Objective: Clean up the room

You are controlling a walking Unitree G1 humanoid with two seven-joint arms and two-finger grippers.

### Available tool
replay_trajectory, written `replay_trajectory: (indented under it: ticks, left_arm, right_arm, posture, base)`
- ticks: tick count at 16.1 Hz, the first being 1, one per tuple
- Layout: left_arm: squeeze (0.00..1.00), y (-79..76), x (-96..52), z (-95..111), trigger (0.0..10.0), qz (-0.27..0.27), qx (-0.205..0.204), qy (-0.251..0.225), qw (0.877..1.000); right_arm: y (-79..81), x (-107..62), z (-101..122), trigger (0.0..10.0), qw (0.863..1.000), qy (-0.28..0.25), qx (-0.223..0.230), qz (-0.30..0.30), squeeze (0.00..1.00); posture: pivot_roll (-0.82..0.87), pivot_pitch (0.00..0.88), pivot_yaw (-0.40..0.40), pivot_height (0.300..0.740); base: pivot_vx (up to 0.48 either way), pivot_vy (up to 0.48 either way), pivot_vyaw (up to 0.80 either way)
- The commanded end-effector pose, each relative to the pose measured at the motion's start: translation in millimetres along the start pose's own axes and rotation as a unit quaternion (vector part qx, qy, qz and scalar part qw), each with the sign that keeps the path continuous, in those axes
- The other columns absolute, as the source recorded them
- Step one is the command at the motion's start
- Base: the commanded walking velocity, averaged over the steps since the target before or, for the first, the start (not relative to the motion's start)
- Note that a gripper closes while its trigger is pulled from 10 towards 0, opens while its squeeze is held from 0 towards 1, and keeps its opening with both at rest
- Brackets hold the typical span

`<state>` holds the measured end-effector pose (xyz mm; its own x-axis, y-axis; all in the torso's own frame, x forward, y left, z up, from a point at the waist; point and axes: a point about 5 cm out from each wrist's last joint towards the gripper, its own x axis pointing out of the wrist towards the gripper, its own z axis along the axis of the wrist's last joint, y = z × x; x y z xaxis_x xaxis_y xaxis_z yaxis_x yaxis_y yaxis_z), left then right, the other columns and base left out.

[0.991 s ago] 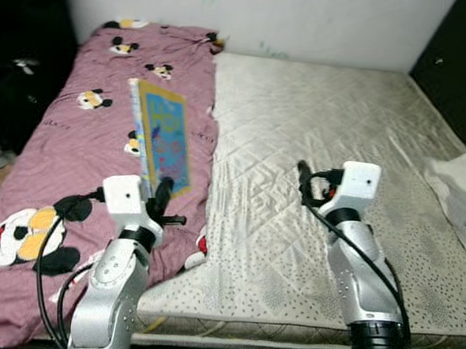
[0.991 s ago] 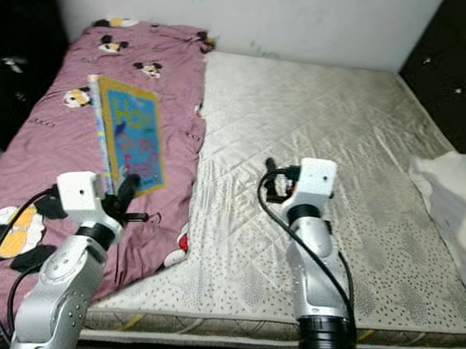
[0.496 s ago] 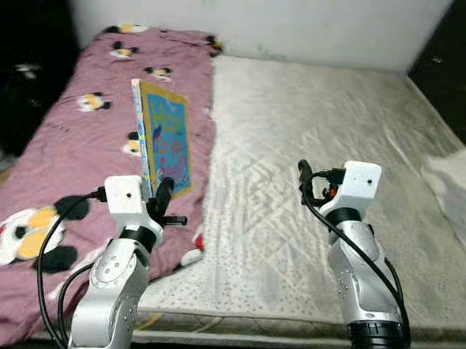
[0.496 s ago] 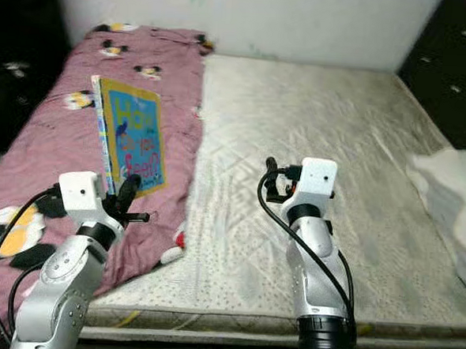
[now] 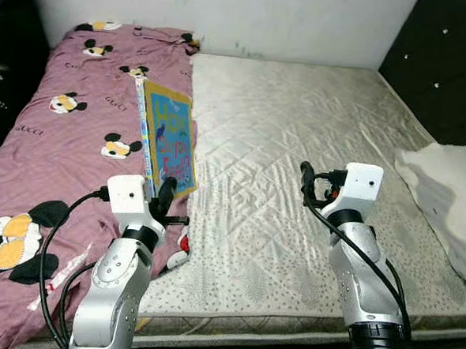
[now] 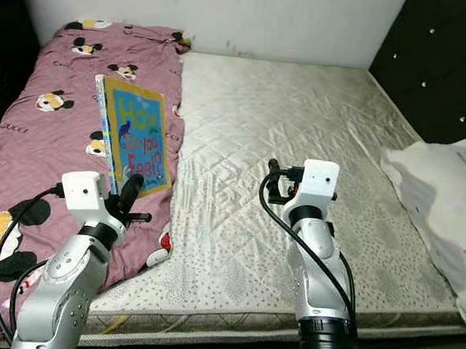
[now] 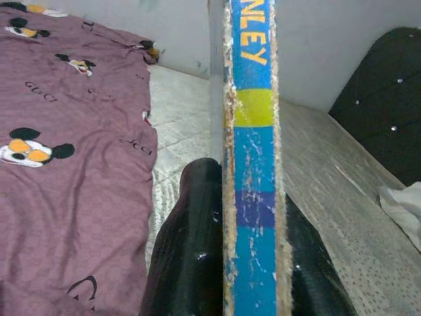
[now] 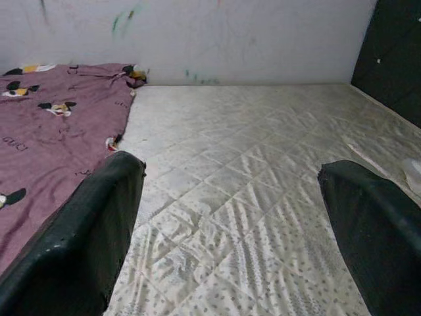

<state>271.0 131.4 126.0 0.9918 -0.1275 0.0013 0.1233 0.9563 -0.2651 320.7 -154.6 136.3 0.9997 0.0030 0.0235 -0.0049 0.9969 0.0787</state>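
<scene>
A thin children's book (image 5: 168,142) with a blue and yellow cover stands upright in the air, and my left gripper (image 5: 162,198) is shut on its lower edge. In the left wrist view the book's worn spine (image 7: 253,164) runs between the two black fingers (image 7: 191,250). The book hangs above the seam between the pink cartoon-mouse blanket (image 5: 53,140) and the bare quilted mattress (image 5: 299,131). My right gripper (image 5: 305,179) is raised over the middle of the mattress, open, holding nothing. Its fingers (image 8: 72,230) spread wide in the right wrist view.
A white cloth or pillow (image 6: 437,203) lies on the bed's right side. A dark padded wall panel (image 5: 453,61) rises at the far right. A white wall (image 5: 266,18) stands behind the bed. The floor left of the bed lies in dark shadow.
The camera has swung to the right, bringing more of the white cloth and the dark panel into view. Both arms keep their pose and the book stays held.
</scene>
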Motion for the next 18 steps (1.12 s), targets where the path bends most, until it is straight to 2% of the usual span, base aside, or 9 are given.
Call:
replay_trajectory:
  ticks: [1, 3, 10, 16, 18]
  left_arm:
    - [0.0, -5.2, 0.8, 5.4, 10.0, -0.006, -0.002, -0.016, 1.0]
    - [0.0, -5.1, 0.6, 5.3, 10.0, -0.006, -0.001, -0.015, 1.0]
    - [0.0, -5.7, 1.7, 5.3, 10.0, -0.008, -0.002, -0.015, 1.0]
    - [0.0, -6.0, 2.4, 4.7, 10.0, -0.008, 0.001, -0.016, 1.0]
    - [0.0, -6.5, 2.9, 5.2, 10.0, -0.008, -0.002, -0.018, 1.0]
  right_arm:
    - [-3.7, -1.3, -0.5, 10.0, 1.0, 0.001, -0.002, -0.006, 0.0]
    - [-3.9, -1.3, -1.0, 10.0, 1.0, 0.003, -0.002, -0.006, 0.0]
    - [-4.0, -0.9, -0.6, 10.0, 1.0, 0.002, -0.003, -0.007, 0.0]
    - [-2.9, -0.1, -0.3, 10.0, 1.0, 0.0, -0.003, -0.004, 0.0]
    - [-2.3, 0.3, -0.1, 10.0, 1.0, 0.0, -0.003, -0.002, 0.0]
  posture:
    - [-0.06, 0.076, -0.036, 0.74]
    - [-0.06, 0.077, -0.035, 0.74]
    - [-0.06, 0.076, -0.036, 0.74]
    - [-0.06, 0.072, -0.037, 0.74]
    - [-0.06, 0.072, -0.037, 0.74]
  base:
    - [0.0, -0.27, 0.0]
    - [0.0, -0.27, 0.0]
    - [0.0, -0.27, -0.64]
    - [0.0, -0.25, 0.0]
    - [0.0, 0.0, 0.0]
